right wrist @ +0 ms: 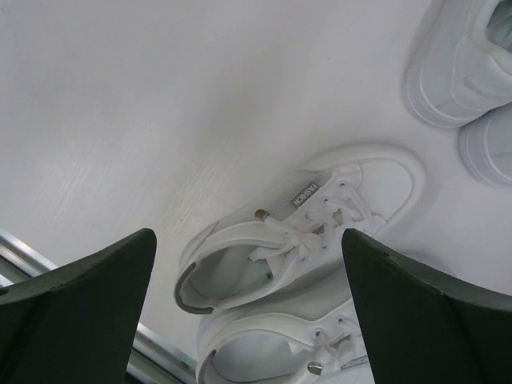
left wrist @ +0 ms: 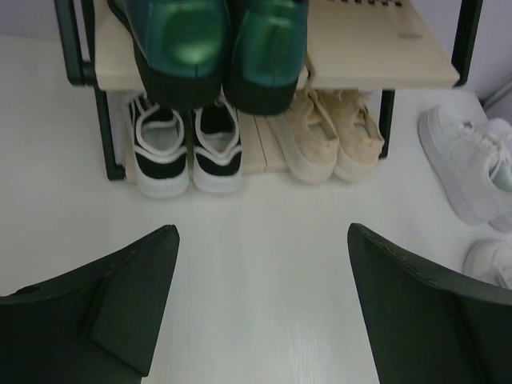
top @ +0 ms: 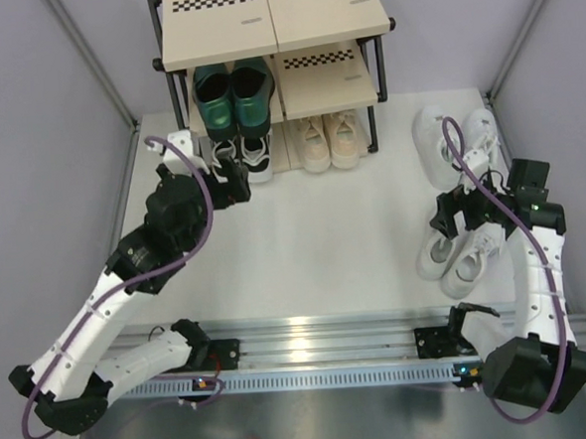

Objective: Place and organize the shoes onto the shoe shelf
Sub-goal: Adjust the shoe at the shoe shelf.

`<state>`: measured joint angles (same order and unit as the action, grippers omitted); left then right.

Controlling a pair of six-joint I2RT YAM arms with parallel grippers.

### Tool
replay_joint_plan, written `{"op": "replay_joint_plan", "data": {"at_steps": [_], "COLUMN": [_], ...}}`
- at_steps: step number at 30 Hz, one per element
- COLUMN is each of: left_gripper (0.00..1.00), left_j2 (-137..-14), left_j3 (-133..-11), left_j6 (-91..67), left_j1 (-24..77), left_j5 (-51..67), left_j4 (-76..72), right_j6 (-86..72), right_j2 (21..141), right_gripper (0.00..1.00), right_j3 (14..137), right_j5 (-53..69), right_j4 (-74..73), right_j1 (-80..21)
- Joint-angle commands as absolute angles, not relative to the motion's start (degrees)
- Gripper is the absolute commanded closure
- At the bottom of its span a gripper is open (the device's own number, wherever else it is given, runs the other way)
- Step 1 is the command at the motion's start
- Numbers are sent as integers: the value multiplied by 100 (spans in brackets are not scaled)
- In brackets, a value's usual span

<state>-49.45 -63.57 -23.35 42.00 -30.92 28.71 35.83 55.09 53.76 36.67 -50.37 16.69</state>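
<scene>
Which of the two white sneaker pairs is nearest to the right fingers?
The pair with the grey FASHION tag, directly under the right fingers; the other pair lies farther back.

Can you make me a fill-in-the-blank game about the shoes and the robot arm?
1. The shiny shoes above the black-and-white sneakers are dark ____.
2. The beige sneakers stand on the shoe shelf's ____ board.
3. The far white pair and the near white pair lie on the robot's ____ side.
4. The right gripper above the near white pair has its jaws ____.
Missing words: green; bottom; right; open.
</scene>
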Motion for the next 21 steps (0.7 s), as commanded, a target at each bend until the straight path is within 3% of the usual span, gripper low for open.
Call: {"op": "replay_joint_plan", "data": {"at_steps": [1, 7, 10, 21], "left_gripper": [9, 17, 19, 17], "left_j2": [-5578, -6361, -6739, -7724], "left_j3": [-7274, -7900, -8120, -8630], "left_j6": [-1671, -1617, -1635, -1688], "left_j1": [3650, 2139, 1742, 1371], "left_j5": [-2912, -1321, -1056, -493], "left_j4": [2637, 2514, 2470, 2461], "right_j6": [3349, 3208, 3050, 3094], "right_j2": [5326, 5133, 5072, 5010], "right_gripper": [1, 1, 1, 1], "right_j3": [5125, 4738, 4623, 4579], "right_j5": [3999, 4131, 4218, 4236], "right_j4": [-4589, -4184, -3964, -3938], "right_j1": [1749, 1749, 1749, 1749]}}
